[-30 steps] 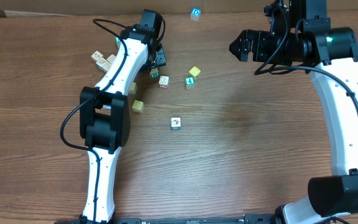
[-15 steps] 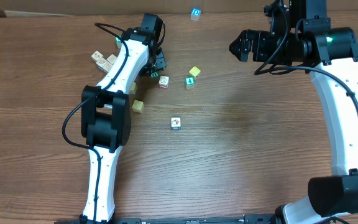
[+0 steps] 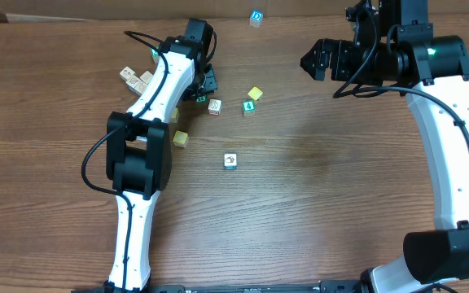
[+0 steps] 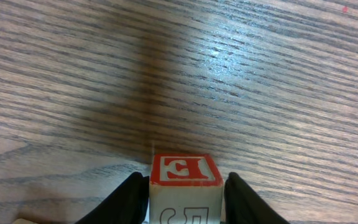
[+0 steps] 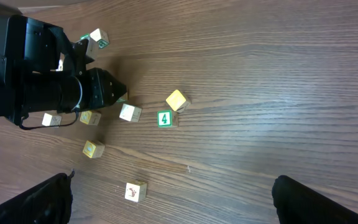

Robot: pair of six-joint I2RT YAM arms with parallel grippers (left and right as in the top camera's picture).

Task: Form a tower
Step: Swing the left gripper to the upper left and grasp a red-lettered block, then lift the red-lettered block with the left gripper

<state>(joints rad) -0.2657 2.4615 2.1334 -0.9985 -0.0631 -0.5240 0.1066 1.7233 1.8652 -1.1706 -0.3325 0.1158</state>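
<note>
Counter, brown wood grain.

Left gripper: at 11 o'clock from the counter centre. Jaws closed on a red-lettered cube. In the wrist view both fingers press against its sides. Cannot tell whether the cube rests on the counter or is raised off it. From overhead the wrist hides it.

Right gripper: at 1 o'clock, well apart from every cube. Jaws spread wide, nothing between them.

Single cube: near the counter centre, standing alone. From above it shows a white pictured face with a teal strip along its 6 o'clock edge.

Loose cubes:
- Red-marked white cube, just beside the left jaws at their 5 o'clock.
- Green "4" cube, near it at 3 o'clock.
- Yellow cube, just beside the green one at 12 o'clock.
- Second yellow cube, at 10 o'clock from the single cube, beside the left arm.
- Blue cube, at 12 o'clock by the far edge.
- Several pale cubes, at 9 o'clock from the left jaws.
</note>
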